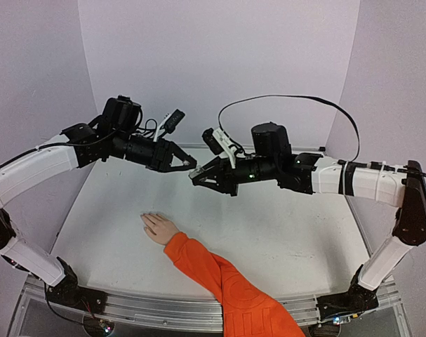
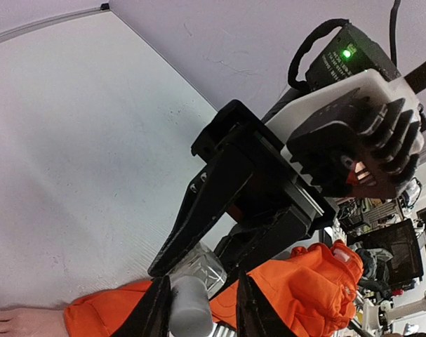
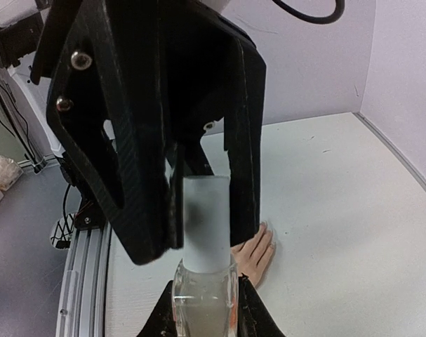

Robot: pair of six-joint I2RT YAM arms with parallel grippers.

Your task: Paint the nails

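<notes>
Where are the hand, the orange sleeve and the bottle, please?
hand (image 1: 158,227), top external view, the middle of it.
orange sleeve (image 1: 220,277), top external view, mid-forearm fabric.
bottle (image 3: 205,232), right wrist view, its pale cap.

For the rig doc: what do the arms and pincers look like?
Left arm and right arm: white link shells, black joints. Left pincer and right pincer: black, two tapered fingers. Black cable loops over the right arm; green light on its wrist.
</notes>
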